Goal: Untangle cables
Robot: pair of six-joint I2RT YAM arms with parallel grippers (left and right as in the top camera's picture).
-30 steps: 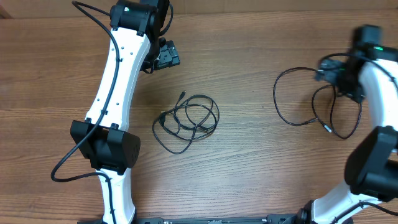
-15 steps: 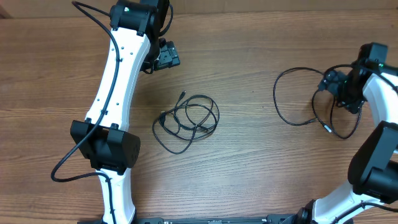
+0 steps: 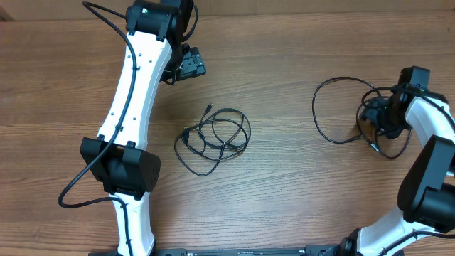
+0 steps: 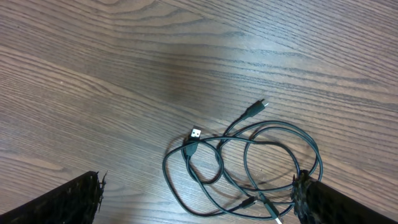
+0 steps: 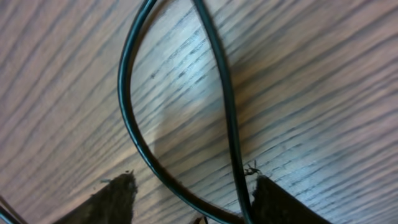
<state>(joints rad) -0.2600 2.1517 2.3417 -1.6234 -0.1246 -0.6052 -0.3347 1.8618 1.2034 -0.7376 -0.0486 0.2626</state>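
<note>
A tangle of thin black cables (image 3: 213, 139) lies mid-table; in the left wrist view the same tangle (image 4: 247, 163) shows a silvery plug (image 4: 195, 133). My left gripper (image 3: 186, 65) hovers behind it, open, its two fingers wide apart in the left wrist view (image 4: 199, 208) with the tangle's near loops between them. A separate black cable (image 3: 313, 110) forms loops at the right. My right gripper (image 3: 375, 114) is down on that cable; two of its strands (image 5: 219, 81) run between the fingers (image 5: 189, 196), one strand against the right finger (image 5: 273, 199). The jaws stand apart.
The wooden table (image 3: 284, 199) carries nothing else. The left arm's white links (image 3: 131, 92) stretch along the left side, with a thick black wire (image 3: 71, 195) looping off its base. The right arm (image 3: 434, 163) stands at the right edge.
My right gripper has come down and leftward onto the separate cable's loops, and its jaws have narrowed. The left arm and the central tangle have not moved.
</note>
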